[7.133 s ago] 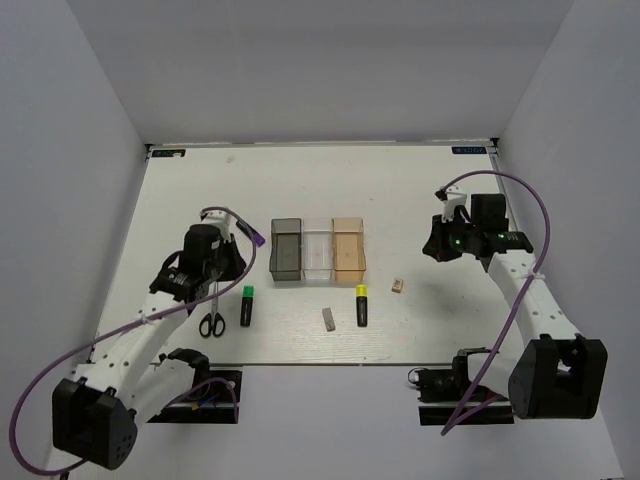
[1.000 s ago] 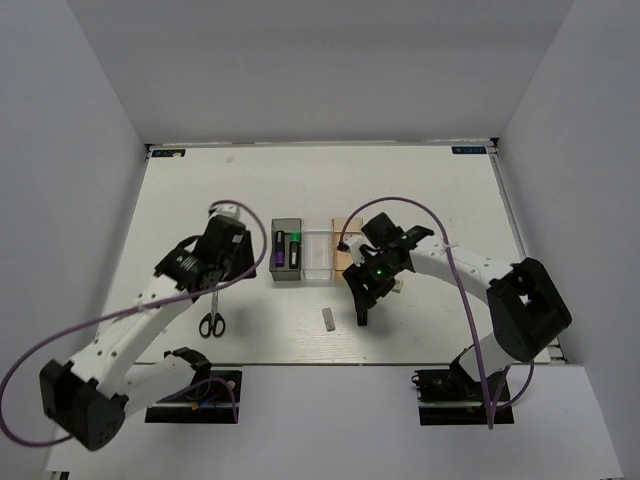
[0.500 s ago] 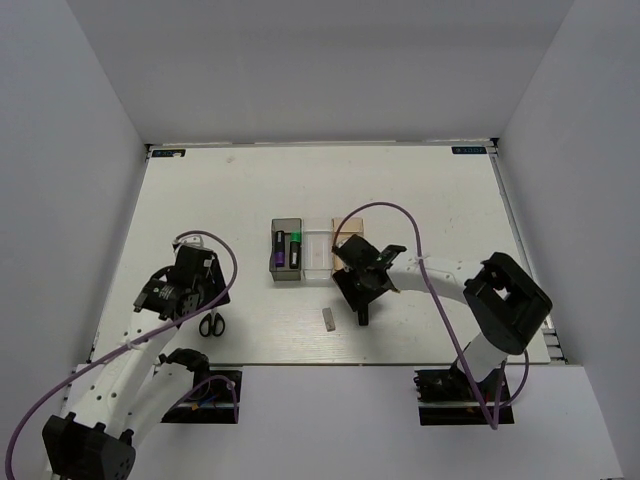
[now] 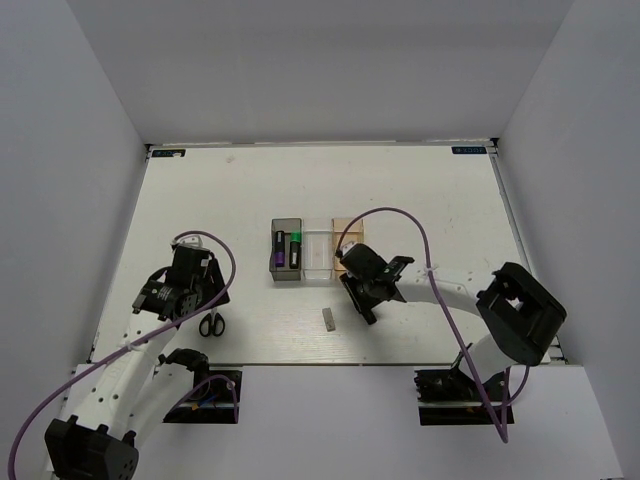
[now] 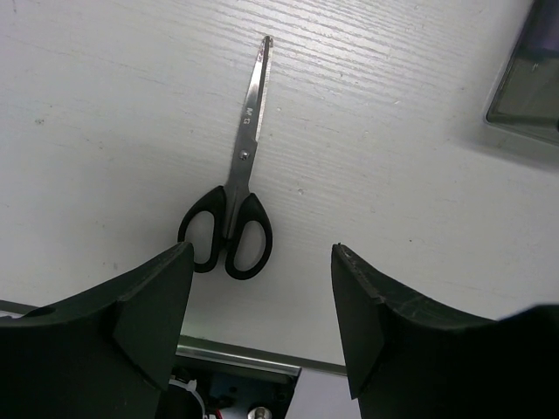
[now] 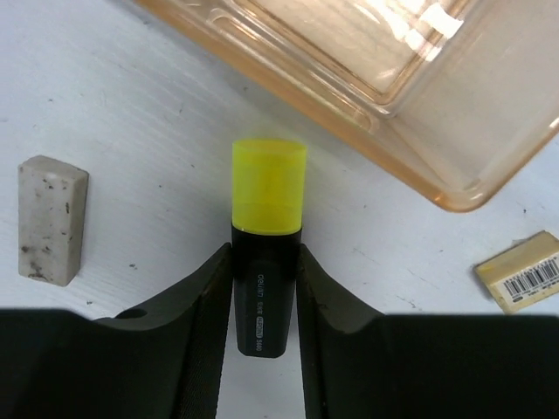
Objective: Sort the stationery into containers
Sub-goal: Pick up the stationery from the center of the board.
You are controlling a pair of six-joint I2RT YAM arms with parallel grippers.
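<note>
Because the yellow highlighter [image 6: 267, 236] is pinched at its barrel by the right end effector [image 6: 265, 262], just beside the orange bin [image 6: 349, 131], it counts as in hand, not sorted. The purple highlighter [image 4: 279, 252] and green highlighter [image 4: 295, 250] lie in the dark grey bin [image 4: 287, 226]. The scissors [image 5: 242, 157], below the spread left end effector [image 5: 262, 262], the grey eraser [image 6: 52, 218] and the beige eraser [image 6: 521, 272] lie on the desk [image 6: 131, 105], so roughly a third appears done.
</note>
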